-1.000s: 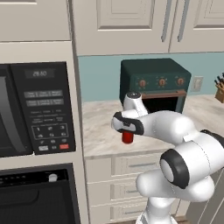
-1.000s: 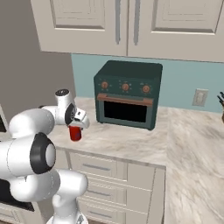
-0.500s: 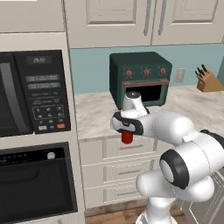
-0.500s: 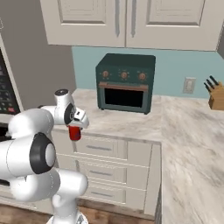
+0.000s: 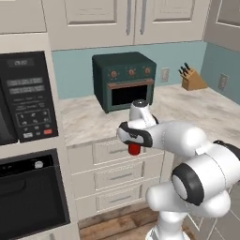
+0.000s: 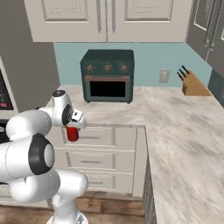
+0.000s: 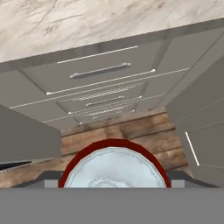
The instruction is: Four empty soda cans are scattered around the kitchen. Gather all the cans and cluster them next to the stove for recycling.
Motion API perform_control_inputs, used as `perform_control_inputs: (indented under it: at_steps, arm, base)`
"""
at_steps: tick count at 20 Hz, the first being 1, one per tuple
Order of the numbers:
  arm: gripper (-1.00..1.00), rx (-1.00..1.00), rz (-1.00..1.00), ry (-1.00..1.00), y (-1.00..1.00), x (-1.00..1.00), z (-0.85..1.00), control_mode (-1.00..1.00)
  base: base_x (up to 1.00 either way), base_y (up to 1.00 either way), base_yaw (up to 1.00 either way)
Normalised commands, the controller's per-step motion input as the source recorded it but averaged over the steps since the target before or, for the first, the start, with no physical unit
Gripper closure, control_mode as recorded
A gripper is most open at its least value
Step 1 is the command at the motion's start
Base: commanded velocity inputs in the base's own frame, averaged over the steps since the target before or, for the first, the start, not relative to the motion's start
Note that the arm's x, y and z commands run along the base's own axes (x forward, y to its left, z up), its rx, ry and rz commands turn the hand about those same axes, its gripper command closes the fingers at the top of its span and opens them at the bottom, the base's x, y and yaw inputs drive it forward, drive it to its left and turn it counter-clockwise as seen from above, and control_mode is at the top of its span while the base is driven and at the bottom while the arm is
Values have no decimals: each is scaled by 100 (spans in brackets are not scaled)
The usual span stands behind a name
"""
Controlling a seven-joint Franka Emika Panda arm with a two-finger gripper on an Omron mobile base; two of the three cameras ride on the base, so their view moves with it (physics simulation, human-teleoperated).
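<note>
Teal-walled kitchen w/ beige cabinets (image 5: 126,16) over a pale marble desk (image 6: 183,131). Dark green toaster oven (image 5: 124,79) sits far back on the desk, three small knobs on its front, no lettering legible. Knife block (image 6: 192,85) to the right by the wall. Black microwave (image 5: 26,98) at left has a keypad and display, text too blurred to read. The hand (image 5: 134,144) hangs in front of the drawers (image 6: 103,159), off the near desk edge, holding a red soda can (image 5: 134,149) pointing down; silver end (image 7: 114,168) seen in hand view, above wood-plank floor. No brand readable on it.
</note>
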Motion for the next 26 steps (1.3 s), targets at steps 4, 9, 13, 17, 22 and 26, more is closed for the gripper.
perform_control_inputs:
  at_steps: [4, 9, 13, 17, 22, 26]
  arm:
    - [100, 0, 0, 0, 0, 0, 0, 100]
    - [100, 0, 0, 0, 0, 0, 0, 100]
    - [100, 0, 0, 0, 0, 0, 0, 100]
    - [100, 0, 0, 0, 0, 0, 0, 100]
    - [100, 0, 0, 0, 0, 0, 0, 100]
    - [100, 0, 0, 0, 0, 0, 0, 100]
  base:
    - [-42, 0, -38]
    - [-37, 0, -39]
    - [-15, 0, -46]
    - [-40, 0, -38]
    - [-52, -3, -32]
    - [-56, -3, -32]
